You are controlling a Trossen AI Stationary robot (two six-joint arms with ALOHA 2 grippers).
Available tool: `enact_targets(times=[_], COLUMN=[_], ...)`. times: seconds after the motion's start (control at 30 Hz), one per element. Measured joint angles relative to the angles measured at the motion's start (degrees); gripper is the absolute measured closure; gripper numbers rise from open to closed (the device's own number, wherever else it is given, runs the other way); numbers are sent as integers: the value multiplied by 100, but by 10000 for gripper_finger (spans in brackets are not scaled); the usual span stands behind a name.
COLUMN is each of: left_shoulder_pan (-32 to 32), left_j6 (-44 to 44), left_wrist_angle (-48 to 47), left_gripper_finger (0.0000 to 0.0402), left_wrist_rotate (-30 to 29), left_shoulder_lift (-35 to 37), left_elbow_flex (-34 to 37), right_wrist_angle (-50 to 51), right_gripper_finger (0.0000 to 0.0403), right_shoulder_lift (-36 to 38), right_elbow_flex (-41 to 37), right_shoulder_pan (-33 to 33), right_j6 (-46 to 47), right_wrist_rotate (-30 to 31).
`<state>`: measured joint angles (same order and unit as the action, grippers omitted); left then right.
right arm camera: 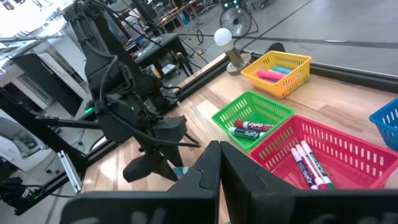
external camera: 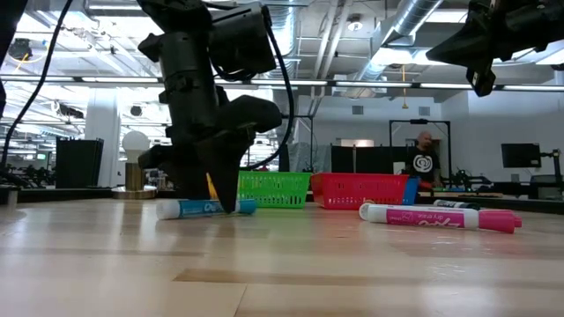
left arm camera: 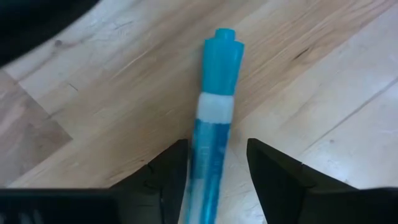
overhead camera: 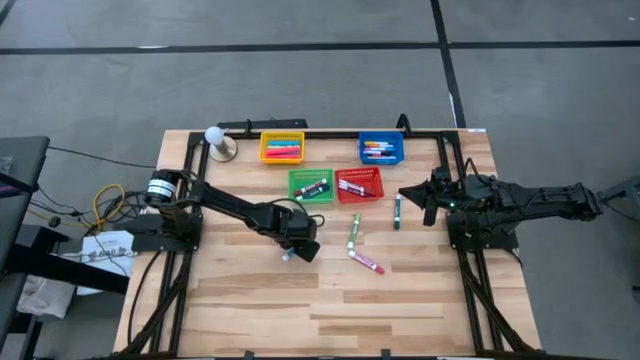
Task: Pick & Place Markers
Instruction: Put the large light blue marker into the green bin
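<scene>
You're working over a grey concrete floor (overhead camera: pixel 300 90) crossed by dark seam lines, with a light wooden table (overhead camera: pixel 330 310) at the middle. Beyond it, you see exposed silver ducts (external camera: pixel 423 22) along the ceiling, white walls, dark monitors (external camera: pixel 520 155), and a person (external camera: pixel 425 160) standing far back.

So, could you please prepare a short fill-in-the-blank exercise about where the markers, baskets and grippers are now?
1. The left gripper is down at the table with its fingers on either side of a ____ marker.
2. The pink marker lies on the ____, not in a basket.
3. The yellow basket stands beside the ____ basket along the table's far edge.
4. The right gripper is ____.

Missing words: blue; table; blue; shut
</scene>
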<state>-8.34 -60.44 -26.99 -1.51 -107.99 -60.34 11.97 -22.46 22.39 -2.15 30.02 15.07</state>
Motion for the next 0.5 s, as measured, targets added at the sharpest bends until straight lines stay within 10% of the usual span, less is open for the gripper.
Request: enact_targets(times=[0.5], left_shoulder_pan=[9], left_j6=[15], left_wrist_angle=[-17], left_gripper_finger=[312], left_wrist_rotate=[-165], left_shoulder_lift=[1], left_elbow_flex=[31], right_wrist_angle=[2], right_gripper_finger=[403], right_shoulder_lift=[-1], right_elbow_flex=[0], right_shoulder_pan=[0], right_j6=[0], right_wrist_rotate=[0])
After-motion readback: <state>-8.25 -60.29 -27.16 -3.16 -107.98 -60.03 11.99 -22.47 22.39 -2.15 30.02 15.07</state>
